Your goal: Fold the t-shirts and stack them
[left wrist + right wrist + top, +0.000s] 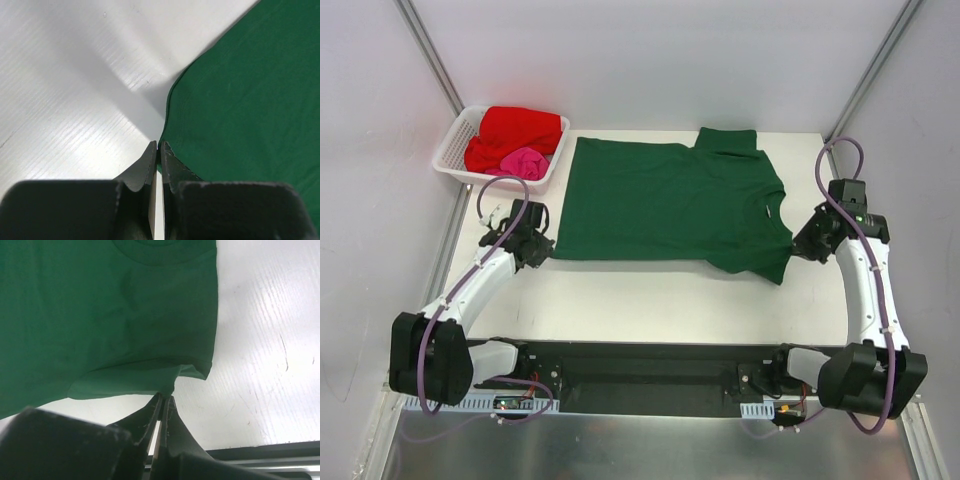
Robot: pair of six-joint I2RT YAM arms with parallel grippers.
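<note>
**Green shirt pinned at two near corners, ready for a fold**

The large dark green cloth t-shirt [670, 205] lies spread out on the white table [650, 300] with its near edge held up, collar toward the right arm and hem toward the left. That layout puts one near corner within reach of each arm.

The left gripper [542, 240] sits at the near hem corner. Its fingers [142, 170] are clenched together with the cloth edge nipped between the tips.

The right gripper [800, 243] is at the near sleeve. Its fingers [145, 420] are also pressed closed where the sleeve edge drops to meet them. The cloth seems caught there, though the wrist view is too tight to be sure.

Holding both ends of the near edge probably serves to lift it evenly and carry it across in a lengthwise fold.

The bright red t-shirt [515, 130] and the smaller pink t-shirt [525, 162] wait bunched in the white plastic lattice basket [450, 155], beside the far-left corner of the green one, so folding has barely begun.
</note>
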